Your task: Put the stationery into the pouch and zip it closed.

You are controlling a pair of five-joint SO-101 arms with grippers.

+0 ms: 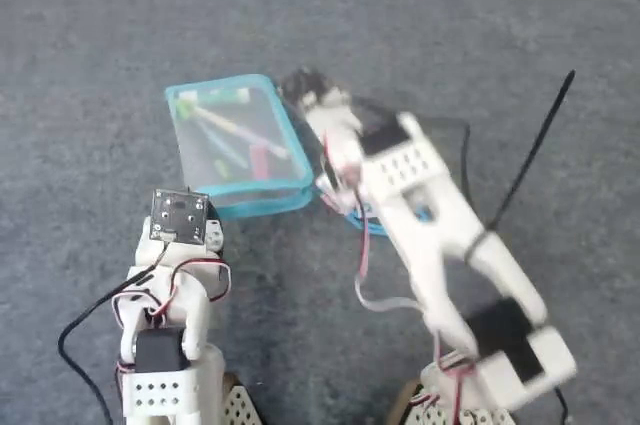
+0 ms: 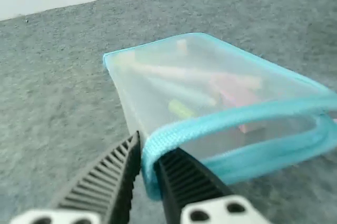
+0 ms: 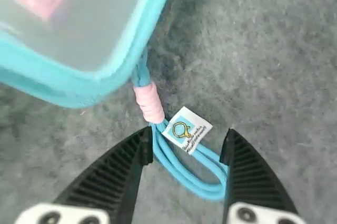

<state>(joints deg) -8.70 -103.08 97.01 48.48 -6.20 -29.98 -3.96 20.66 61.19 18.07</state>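
A translucent pouch (image 1: 240, 140) with teal trim lies on the grey carpet, with several pens (image 1: 222, 125) and a pink block (image 1: 263, 159) inside it. In the left wrist view my left gripper (image 2: 149, 167) is shut on the teal rim of the pouch (image 2: 221, 121) at its near corner. The left arm (image 1: 180, 235) stands just in front of the pouch. My right gripper (image 3: 187, 150) is open, its fingers on either side of the blue zip cord loop (image 3: 196, 179) with a pink sleeve (image 3: 148, 103) and a small tag (image 3: 186, 130). The right arm (image 1: 420, 205) stretches along the pouch's right side.
The grey carpet (image 1: 120, 55) runs out on all sides of the pouch. A black cable (image 1: 530, 150) rises at the right. The arm bases sit at the near edge.
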